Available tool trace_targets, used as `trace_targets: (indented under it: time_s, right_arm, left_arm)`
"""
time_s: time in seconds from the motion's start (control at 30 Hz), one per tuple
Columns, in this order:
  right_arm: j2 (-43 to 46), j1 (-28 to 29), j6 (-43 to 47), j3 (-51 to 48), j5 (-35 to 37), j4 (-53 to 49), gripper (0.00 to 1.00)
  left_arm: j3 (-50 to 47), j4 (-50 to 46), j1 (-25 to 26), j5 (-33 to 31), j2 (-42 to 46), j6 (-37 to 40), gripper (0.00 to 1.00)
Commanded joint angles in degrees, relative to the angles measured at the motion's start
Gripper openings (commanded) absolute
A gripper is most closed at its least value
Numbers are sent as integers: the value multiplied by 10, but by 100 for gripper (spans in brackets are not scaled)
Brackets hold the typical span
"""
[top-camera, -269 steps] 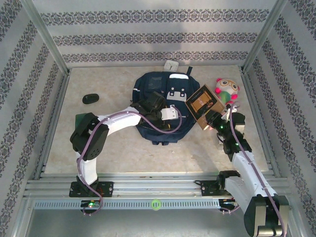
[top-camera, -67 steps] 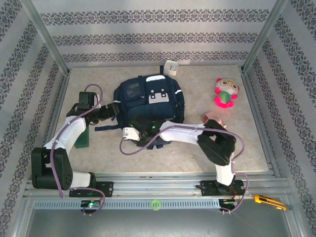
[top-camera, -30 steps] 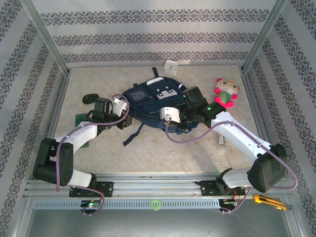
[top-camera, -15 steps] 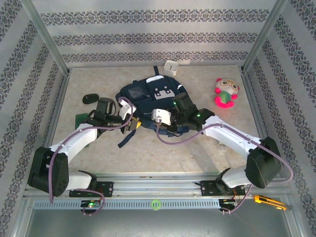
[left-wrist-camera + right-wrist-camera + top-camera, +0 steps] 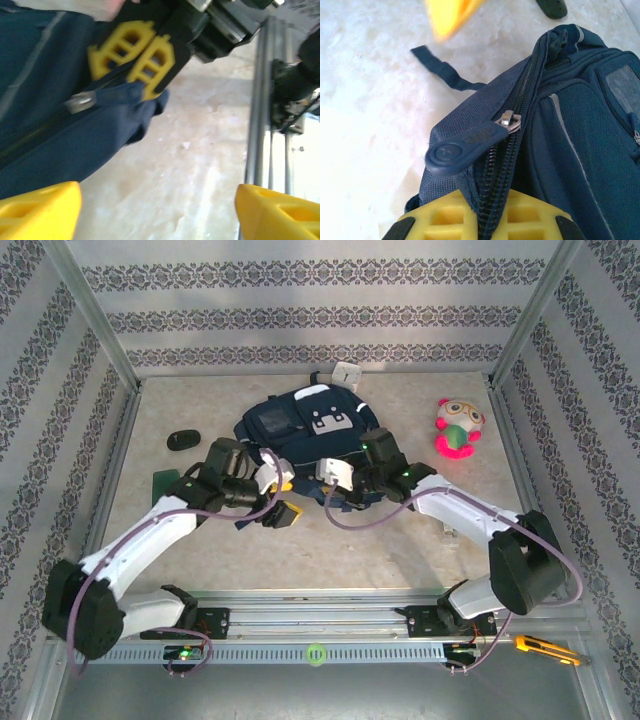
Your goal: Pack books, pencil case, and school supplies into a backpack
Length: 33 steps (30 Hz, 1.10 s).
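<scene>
Bare tabletop [image 5: 330, 555] in front of the backpack [image 5: 300, 412]; plush toy [image 5: 458, 428] flanks right.

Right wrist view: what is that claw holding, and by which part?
The right claw is shut on the backpack, pinching the fabric edge along its zipper, just below the pull tab.

Count on the table [image 5: 400, 550]:
- 1 backpack [image 5: 300, 425]
- 1 green book [image 5: 161, 483], partly under an arm
- 1 plush toy [image 5: 456, 428]
- 1 black oval thing [image 5: 182, 440]
- 1 small white box [image 5: 346, 373], far edge

Off the table: 1 yellow knife [image 5: 540, 644] by the front rail.

2 arms: left arm [image 5: 135, 545], right arm [image 5: 470, 512].
2 hands: left hand [image 5: 159, 212], right hand [image 5: 481, 212].
</scene>
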<state>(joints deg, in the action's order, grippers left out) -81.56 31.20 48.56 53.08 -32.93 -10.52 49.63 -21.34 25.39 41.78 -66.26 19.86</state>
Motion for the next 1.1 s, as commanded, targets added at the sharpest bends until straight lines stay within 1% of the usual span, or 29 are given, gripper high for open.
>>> trace_targets:
  time_s: [0.0, 0.07, 0.1, 0.2, 0.37, 0.4, 0.47, 0.6, 0.63, 0.7, 0.73, 0.77, 0.8, 0.83, 0.87, 0.9, 0.93, 0.97, 1.0, 1.03, 1.07]
  right_arm:
    - [52, -17, 121, 1, -105, -35, 0]
    - [67, -32, 160, -5, -151, -53, 0]
    - [72, -36, 169, -9, -163, -53, 0]
    - [77, -39, 200, 0, -171, -89, 0]
    - [76, -39, 221, 9, -173, -122, 0]
    - [75, -39, 220, 10, -176, -122, 0]
    - [72, -39, 219, 11, -181, -122, 0]
    - [68, -39, 218, 9, -189, -121, 0]
    - [69, -39, 218, 10, -189, -122, 0]
    - [70, -40, 213, 8, -189, -122, 0]
    - [73, -40, 205, 6, -187, -122, 3]
    - [77, -40, 182, 7, -184, -122, 7]
    - [83, -41, 153, 6, -180, -122, 14]
    - [91, -40, 101, 5, -176, -121, 25]
    - [103, -39, 21, 3, -162, -114, 38]
    - [113, -36, -58, 2, -139, -109, 47]
    - [125, -30, -173, 5, -100, -114, 53]
    - [136, -24, -263, 11, -64, -133, 55]
    - [146, -17, -332, 14, -29, -151, 57]
    - [159, -3, -403, 15, 9, -174, 62]
    - [173, 13, -456, 19, 33, -214, 65]
  left_arm:
    - [9, -79, -5, -115, 55, 142, 87]
    - [4, -79, -4, -137, 73, 207, 89]
    - [2, -74, -5, -142, 72, 230, 89]
    - [4, -48, -3, -135, 48, 289, 91]
    - [6, 59, -3, -96, -25, 310, 93]
    - [15, 68, -1, -82, -43, 310, 93]
    - [40, 70, 5, -53, -79, 310, 88]
    - [58, 70, 20, -21, -131, 327, 76]
    - [58, 72, 23, -14, -140, 328, 68]
    - [55, 80, 26, -1, -149, 319, 41]
    - [52, 89, 27, 3, -150, 308, 25]
    - [46, 102, 27, 4, -149, 293, 11]
    - [37, 116, 27, 5, -146, 281, 3]
    - [23, 142, 27, 3, -140, 266, 0]
    - [9, 167, 27, -4, -133, 245, 0]
    - [-3, 186, 28, -6, -128, 231, 0]
    - [-18, 201, 29, -7, -122, 220, 0]
    - [-30, 214, 30, -10, -116, 210, 0]
    - [-38, 223, 30, -12, -113, 201, 0]
    - [-43, 226, 31, -15, -112, 195, 0]
    - [-45, 223, 32, -17, -111, 193, 0]
